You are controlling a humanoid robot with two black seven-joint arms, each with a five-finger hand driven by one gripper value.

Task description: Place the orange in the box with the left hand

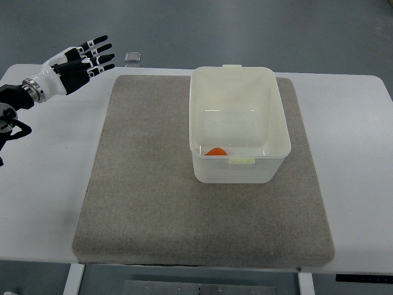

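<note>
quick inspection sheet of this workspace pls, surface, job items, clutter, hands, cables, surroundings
surface: white table with a grey mat covering most of its middle
job's things: translucent white box stands upright on the mat, right of centre; the orange lies inside it against the near wall, only partly visible
clutter: small square grey object just beyond the table's far edge; what it is cannot be told
hands: left hand hovers over the table's far left corner, fingers spread, holding nothing; right hand not in view
cables: dark parts along the left arm at the picture's left edge; cannot tell if they are cables
surroundings: grey floor beyond the table, a black strip on it at the picture's lower right
</note>
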